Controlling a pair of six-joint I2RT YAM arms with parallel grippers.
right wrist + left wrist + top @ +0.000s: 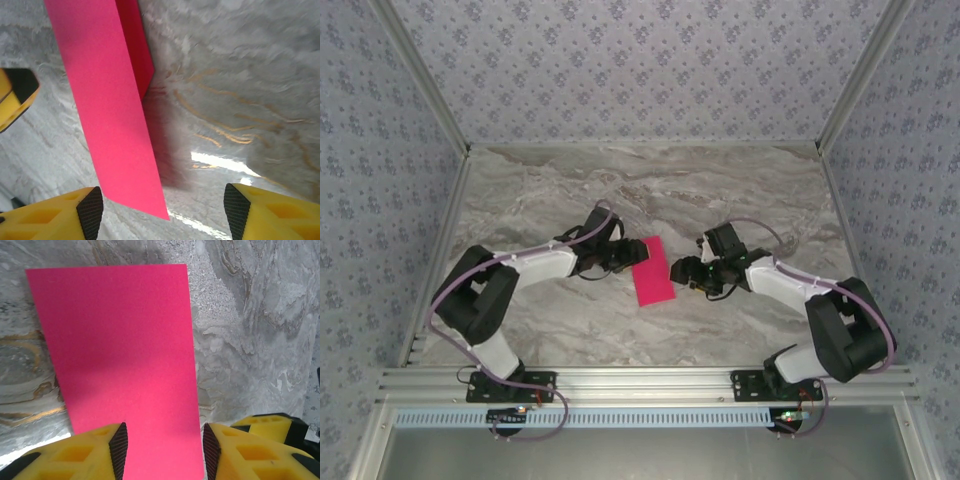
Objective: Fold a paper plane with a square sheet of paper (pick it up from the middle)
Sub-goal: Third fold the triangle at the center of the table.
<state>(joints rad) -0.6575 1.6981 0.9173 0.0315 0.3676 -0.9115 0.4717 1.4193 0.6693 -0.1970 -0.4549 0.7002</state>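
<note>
The magenta-pink paper lies mid-table, folded in half into a narrow rectangle. In the left wrist view the paper runs from between my fingers out across the marble. My left gripper is open, its pads on either side of the sheet's near end without pressing it. From above, the left gripper sits at the paper's left edge. My right gripper is just right of it. The right gripper is open with a corner of the paper between its jaws. The paper shows a top layer lifted slightly off the darker lower layer.
Grey marble tabletop with patterned walls on three sides. An aluminium rail runs along the near edge by the arm bases. A yellow finger of the left gripper shows at the left of the right wrist view.
</note>
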